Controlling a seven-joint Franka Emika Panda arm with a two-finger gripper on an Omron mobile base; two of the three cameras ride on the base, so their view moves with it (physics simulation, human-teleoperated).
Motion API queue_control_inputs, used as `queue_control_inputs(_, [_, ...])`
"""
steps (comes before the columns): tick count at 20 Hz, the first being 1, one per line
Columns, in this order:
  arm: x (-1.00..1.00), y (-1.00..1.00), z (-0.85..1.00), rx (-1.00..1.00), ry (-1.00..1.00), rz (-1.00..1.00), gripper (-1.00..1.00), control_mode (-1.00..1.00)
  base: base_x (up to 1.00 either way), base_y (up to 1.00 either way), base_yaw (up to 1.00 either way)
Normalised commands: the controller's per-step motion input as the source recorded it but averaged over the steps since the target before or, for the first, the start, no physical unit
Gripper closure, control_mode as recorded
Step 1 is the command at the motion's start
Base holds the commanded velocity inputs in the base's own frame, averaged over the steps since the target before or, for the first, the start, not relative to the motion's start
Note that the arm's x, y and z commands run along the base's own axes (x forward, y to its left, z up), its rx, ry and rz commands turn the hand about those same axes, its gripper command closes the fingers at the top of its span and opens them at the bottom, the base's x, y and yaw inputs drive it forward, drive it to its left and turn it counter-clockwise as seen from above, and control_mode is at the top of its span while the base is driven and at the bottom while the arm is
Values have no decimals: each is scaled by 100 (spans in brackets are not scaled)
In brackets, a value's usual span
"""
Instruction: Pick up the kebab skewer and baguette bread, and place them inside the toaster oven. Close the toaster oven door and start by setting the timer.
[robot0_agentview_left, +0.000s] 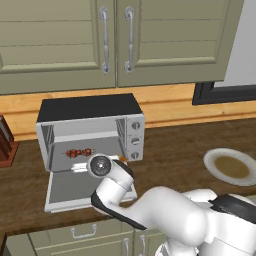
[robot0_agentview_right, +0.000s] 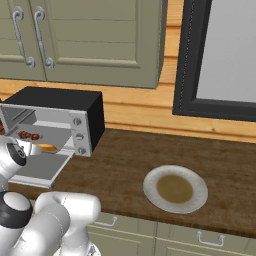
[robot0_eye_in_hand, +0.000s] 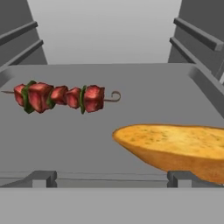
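Inside toaster oven (robot0_agentview_left: 90, 131): skewer (robot0_eye_in_hand: 61, 97) lies crosswise at back left, baguette (robot0_eye_in_hand: 175, 148) crosswise nearer front right, apart. Tool at oven mouth, jaws wide, holding nothing. Door (robot0_agentview_left: 75, 187) down flat below arm; next move likely pushes the food tray deeper in.

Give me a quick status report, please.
Gripper open, empty. Kebab skewer and baguette bread lie inside toaster oven. Toaster oven door down, arm over it.

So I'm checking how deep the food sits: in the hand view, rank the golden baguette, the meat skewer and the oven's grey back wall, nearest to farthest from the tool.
1. Golden baguette bread, lower right, closest.
2. Red-meat kebab skewer, left, deeper in.
3. Grey back wall of the toaster oven, behind both.
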Motion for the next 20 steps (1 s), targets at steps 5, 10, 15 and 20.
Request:
queue_control_inputs(5, [4,0,-6,0,0,0,-100,-100,0,0,0])
queue_control_inputs(10, [13,0,0,0,0,0,-100,-100,0,0,0])
queue_control_inputs(15, [12,0,0,0,0,0,-100,-100,0,0,0])
queue_control_inputs(20, [15,1,0,0,0,0,-100,-100,0,0,0])
